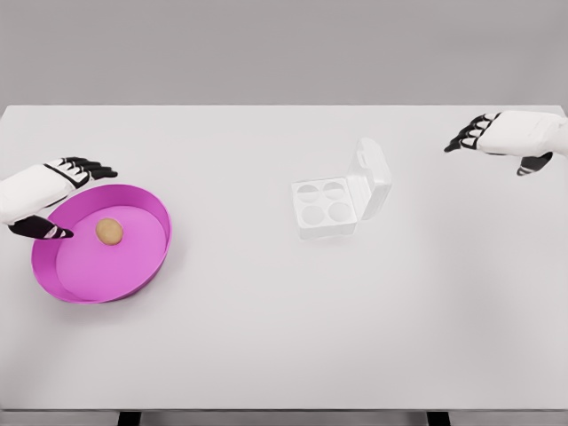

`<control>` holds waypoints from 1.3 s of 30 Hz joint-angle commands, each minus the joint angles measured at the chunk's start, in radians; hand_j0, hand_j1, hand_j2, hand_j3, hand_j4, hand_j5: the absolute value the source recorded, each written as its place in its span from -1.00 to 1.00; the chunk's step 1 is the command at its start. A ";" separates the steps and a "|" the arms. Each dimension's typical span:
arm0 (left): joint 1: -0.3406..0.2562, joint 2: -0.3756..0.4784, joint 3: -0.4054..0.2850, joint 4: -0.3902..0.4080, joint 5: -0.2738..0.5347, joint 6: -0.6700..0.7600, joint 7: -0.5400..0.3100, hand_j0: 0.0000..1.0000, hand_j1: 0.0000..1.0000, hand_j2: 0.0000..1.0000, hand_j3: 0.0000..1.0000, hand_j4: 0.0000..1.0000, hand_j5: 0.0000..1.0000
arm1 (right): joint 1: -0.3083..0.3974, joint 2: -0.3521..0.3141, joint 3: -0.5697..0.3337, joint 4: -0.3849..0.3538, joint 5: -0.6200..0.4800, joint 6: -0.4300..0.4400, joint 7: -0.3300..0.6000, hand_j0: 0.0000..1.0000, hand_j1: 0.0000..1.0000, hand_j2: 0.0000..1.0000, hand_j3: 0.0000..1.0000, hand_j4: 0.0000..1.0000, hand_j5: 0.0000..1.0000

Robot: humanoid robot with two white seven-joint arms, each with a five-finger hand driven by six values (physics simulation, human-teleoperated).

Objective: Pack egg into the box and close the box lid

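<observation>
white table (pixel 266 337) | egg (pixel 109 231) in pink tray (pixel 89 288) | left fingers (pixel 89 167) spread, just beside egg

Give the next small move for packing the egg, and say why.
Probably bring the left hand down over the egg to grasp it. The egg lies loose in the pink tray, that hand is open at the tray's rim, and the box stands open with its four cups empty. The right hand is far off at the right edge.

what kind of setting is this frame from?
Likely a simulated tabletop test bench, not a real room: a plain white table against a blank grey backdrop, holding only a pink tray with an egg and an open white egg box.
</observation>
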 commanded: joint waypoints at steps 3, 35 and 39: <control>-0.002 0.000 -0.001 0.000 -0.009 0.002 -0.013 1.00 1.00 1.00 1.00 1.00 1.00 | -0.002 0.002 -0.004 -0.001 -0.006 0.001 0.005 1.00 1.00 1.00 1.00 1.00 1.00; -0.069 -0.054 -0.016 -0.003 0.000 0.002 -0.282 0.53 0.53 0.53 0.53 0.53 0.53 | 0.000 0.003 -0.009 0.041 -0.008 0.001 0.005 1.00 1.00 1.00 1.00 1.00 1.00; -0.067 -0.066 -0.027 -0.003 0.000 0.002 -0.282 0.53 0.53 0.53 0.53 0.53 0.53 | 0.006 0.002 -0.009 0.041 -0.008 0.001 0.005 1.00 1.00 1.00 1.00 1.00 1.00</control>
